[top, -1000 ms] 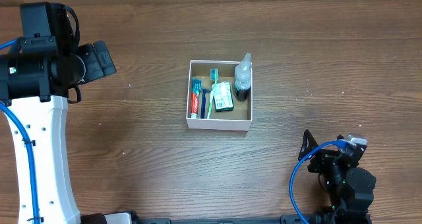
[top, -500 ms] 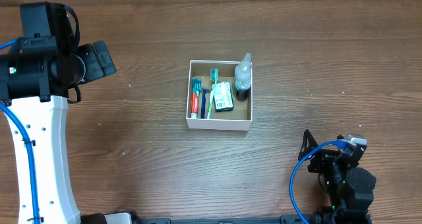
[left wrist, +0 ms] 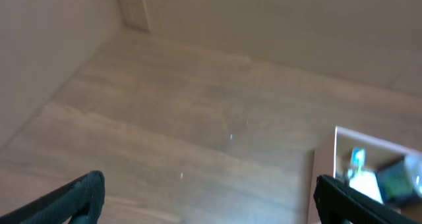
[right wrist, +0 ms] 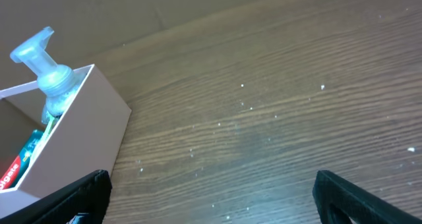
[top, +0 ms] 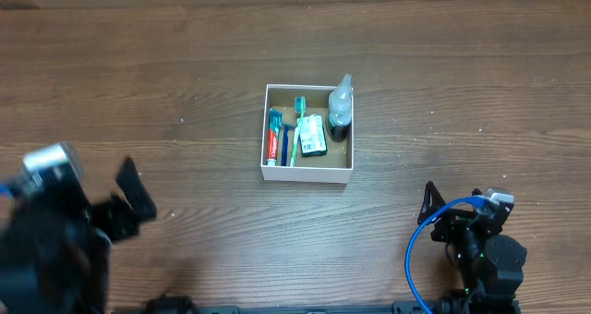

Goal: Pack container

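Observation:
The container (top: 266, 126), a shallow white-walled cardboard box with a brown inside, sits mid-table. It holds a red toothpaste tube (top: 273, 137), a green toothbrush (top: 297, 127), a green packet (top: 313, 136) and a clear pump bottle (top: 341, 105) in its right corner. The box also shows in the right wrist view (right wrist: 86, 132) and at the right edge of the left wrist view (left wrist: 343, 140). My left gripper (top: 129, 196) is open and empty at the front left, blurred. My right gripper (top: 452, 212) is open and empty at the front right.
The table is dark wood. A blue cable (top: 417, 249) loops beside the right arm at the front right. A plain wall (left wrist: 53, 39) stands along the table's far side in the left wrist view.
My left arm has swung from the far left down to the front left of the table. The right arm and the box's contents have not moved.

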You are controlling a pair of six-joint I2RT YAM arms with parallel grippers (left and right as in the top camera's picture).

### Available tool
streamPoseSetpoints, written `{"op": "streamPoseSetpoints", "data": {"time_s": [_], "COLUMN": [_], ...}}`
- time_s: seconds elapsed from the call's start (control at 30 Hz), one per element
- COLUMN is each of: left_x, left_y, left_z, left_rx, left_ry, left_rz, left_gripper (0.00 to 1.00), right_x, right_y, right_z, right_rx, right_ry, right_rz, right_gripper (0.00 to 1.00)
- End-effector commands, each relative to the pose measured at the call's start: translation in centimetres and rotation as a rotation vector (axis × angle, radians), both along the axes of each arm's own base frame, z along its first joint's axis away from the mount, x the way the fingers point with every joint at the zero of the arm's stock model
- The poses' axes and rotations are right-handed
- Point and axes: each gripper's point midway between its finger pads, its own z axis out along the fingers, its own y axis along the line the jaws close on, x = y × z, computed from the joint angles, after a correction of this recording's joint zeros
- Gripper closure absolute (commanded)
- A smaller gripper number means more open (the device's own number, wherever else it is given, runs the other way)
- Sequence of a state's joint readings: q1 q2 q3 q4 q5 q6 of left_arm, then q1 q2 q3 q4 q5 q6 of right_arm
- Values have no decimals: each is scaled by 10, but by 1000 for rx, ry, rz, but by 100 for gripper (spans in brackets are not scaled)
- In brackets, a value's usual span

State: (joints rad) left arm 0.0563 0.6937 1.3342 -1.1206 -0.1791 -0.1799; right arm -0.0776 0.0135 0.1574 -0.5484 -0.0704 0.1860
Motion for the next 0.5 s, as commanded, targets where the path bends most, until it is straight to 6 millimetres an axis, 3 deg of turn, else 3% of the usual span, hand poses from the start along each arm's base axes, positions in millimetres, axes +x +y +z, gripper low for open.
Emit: {"op": "streamPoseSetpoints", "data": {"time_s": [0.0, 0.07, 0.17, 0.37, 0.47], "left_x": [-16, -19, -10, -1, 3], "left_y": [-19, -35, -50, -53, -53], "left_z": [-82, -134, -191, -246, -264], "left_rx": [-27, -73, -114, -147, -166], "left_ry": [36, 47, 26, 20, 42], "left_rz": [-108, -186, -268, -270, -261], "left_gripper": [0, 0, 0, 0, 0], "right_x": [0, 0, 0, 0, 0], "right_y": [-1, -1, -1, -1, -1], "right_z": [-2, -2, -2, -2, -2], "right_rx": [-7, -7, -7, -7, -7], "right_ry": [-2, -2, -2, -2, -2], "right_rz": [-3, -3, -3, -3, -3], "right_gripper": [0, 0, 0, 0, 0]}}
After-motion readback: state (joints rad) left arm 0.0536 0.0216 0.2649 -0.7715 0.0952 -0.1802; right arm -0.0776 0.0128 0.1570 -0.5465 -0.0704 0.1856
